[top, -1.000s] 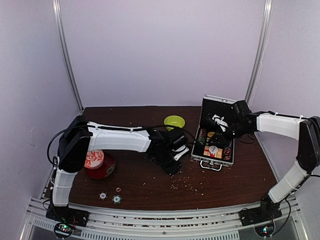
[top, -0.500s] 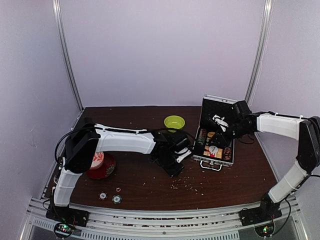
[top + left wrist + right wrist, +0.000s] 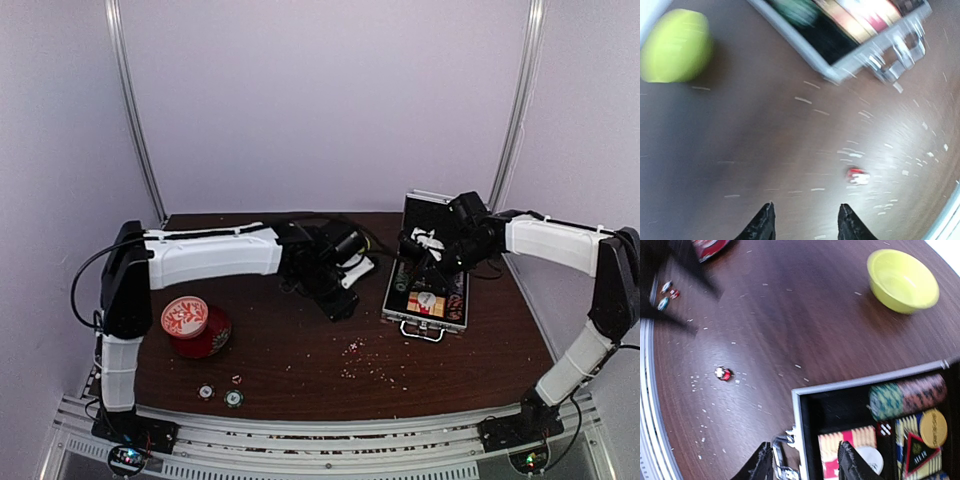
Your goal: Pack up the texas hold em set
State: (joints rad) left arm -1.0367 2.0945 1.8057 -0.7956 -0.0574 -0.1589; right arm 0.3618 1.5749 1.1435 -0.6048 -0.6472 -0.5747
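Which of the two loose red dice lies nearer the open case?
The lone die mid-table, just front-left of the case; the other die sits beside two round chips near the front edge.

- The left arm point(image 3: 215, 255) has swung up and back. Its white forearm now lies higher and more level in the top view, and its elbow stands further left.
- The left gripper point(image 3: 806, 207) has lifted off the table point(image 3: 290, 375) and drawn toward the far side.
- The round tin point(image 3: 188, 318), partly covered by that arm before, now shows whole.
- A small red die point(image 3: 352, 347) now lies in the open where the left gripper had been.
- The green bowl point(image 3: 902, 280), plain in the top view before, is now hidden there behind the left gripper.
- The right arm point(image 3: 545, 240) has shifted only slightly, keeping the right gripper point(image 3: 802, 446) over the case point(image 3: 420, 322).
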